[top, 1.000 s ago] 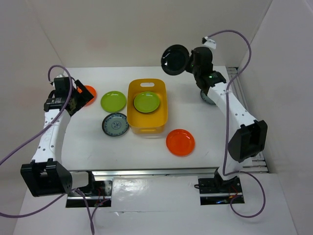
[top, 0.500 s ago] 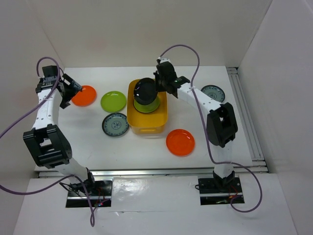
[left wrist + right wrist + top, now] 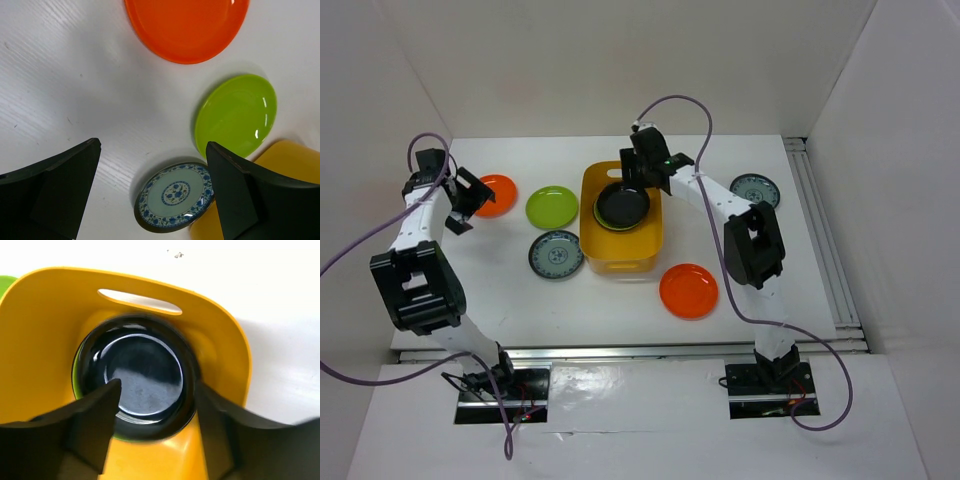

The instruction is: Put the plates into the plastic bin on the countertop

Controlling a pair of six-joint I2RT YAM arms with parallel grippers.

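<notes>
On the countertop (image 3: 770,260), left to right: left gripper (image 3: 467,197) spread wide by an orange plate (image 3: 498,194); lime green plate (image 3: 552,207) and patterned plate (image 3: 556,255) just left of the plastic bin (image 3: 620,256); black plate (image 3: 622,205) lying on a green plate (image 3: 76,382) inside the bin, right gripper (image 3: 632,172) parted and empty above it; second orange plate (image 3: 689,290) near right.
</notes>
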